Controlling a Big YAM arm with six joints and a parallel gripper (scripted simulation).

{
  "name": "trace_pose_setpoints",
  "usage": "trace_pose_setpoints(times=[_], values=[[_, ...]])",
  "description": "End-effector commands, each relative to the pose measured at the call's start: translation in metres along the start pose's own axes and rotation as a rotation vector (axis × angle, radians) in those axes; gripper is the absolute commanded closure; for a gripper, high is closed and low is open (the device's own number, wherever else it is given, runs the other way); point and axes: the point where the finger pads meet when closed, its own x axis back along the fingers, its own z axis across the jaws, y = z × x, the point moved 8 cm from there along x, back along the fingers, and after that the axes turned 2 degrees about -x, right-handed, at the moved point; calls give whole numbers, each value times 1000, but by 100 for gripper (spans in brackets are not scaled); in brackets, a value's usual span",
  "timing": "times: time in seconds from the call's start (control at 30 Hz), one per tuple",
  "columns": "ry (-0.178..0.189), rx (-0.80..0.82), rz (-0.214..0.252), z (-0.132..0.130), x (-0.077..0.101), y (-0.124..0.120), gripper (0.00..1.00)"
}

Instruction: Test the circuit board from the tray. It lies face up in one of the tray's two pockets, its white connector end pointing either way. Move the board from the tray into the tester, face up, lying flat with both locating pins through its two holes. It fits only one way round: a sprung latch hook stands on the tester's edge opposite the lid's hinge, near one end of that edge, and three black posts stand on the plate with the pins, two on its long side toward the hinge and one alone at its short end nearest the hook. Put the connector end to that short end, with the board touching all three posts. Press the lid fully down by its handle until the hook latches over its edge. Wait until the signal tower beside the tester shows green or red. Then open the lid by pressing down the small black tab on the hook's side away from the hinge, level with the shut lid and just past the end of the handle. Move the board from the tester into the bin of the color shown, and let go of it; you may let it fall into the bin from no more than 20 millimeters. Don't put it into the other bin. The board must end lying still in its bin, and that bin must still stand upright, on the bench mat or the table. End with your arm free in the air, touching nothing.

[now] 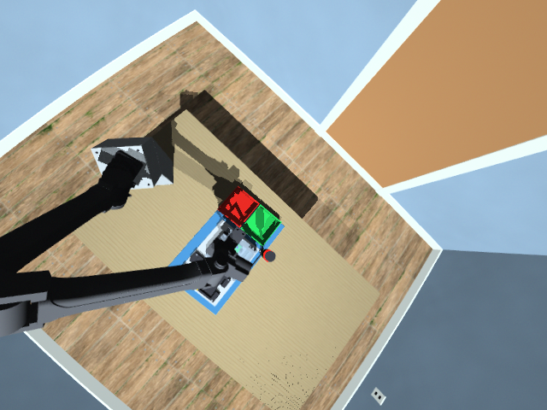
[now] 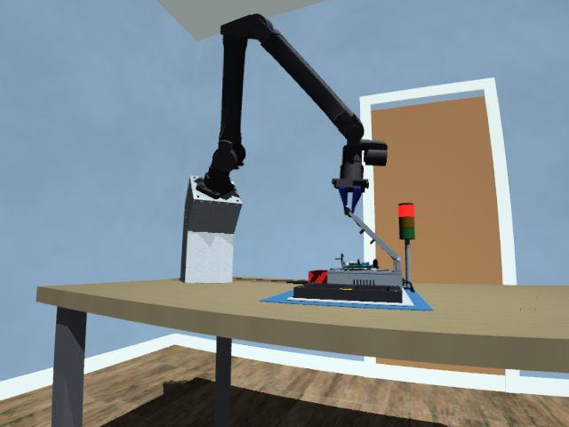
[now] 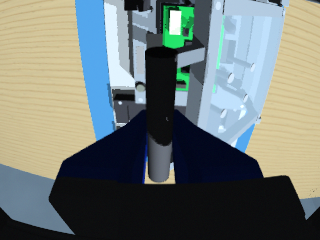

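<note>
Stage: the signal tower [image 2: 405,221] on the right shows red on top, so the test looks finished and the tester is being reopened
Lid: the tester's lid [image 2: 374,238] is swung up at a steep slant from its hinge on the right side of the tester [image 2: 363,277]
Jaws: the gripper [image 2: 348,209] has its jaws closed narrow on the lid's handle [image 3: 160,110], at the raised free end; in the wrist view the dark bar runs straight out between the blue fingers
Board: the circuit board [image 3: 176,27] lies face up on the tester's plate below the raised lid, its white connector [image 3: 175,22] visible; whether the pins pass through its holes is too small to tell
Done, by my reading: board moved from tray to tester, lid latched, verdict shown, latch released
Left, by my reading: let go of the handle, grip the board, carry it to the red bin, drop it low, lift the arm free
Red bin: the red bin [image 1: 238,206] stands at the far end of the blue bench mat [image 1: 212,307], holds no board
Green bin: the green bin [image 1: 263,224] is touching the red one, holds no board, must stay unused
Tray: the black tray [image 2: 348,293] sits on the near side of the tester; its pockets are mostly hidden by the arm from above
Counter: the counter [image 2: 459,317] carries the mat, the tester, the tray and both bins
</note>
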Motion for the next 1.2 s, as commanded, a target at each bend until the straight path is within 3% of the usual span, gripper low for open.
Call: trace_pose_setpoints(times=[0.0,0.1,0.2,0.23,0.83,1.17], values=[[-130,-23,-24,-48,53,-3,100],[-142,-29,-27,-53,55,-3,100],[-102,-1,-19,-58,47,6,100],[-134,-23,-25,-62,53,2,100],[-124,-15,-24,-92,63,7,100],[-110,-41,-9,-115,61,-7,100]])
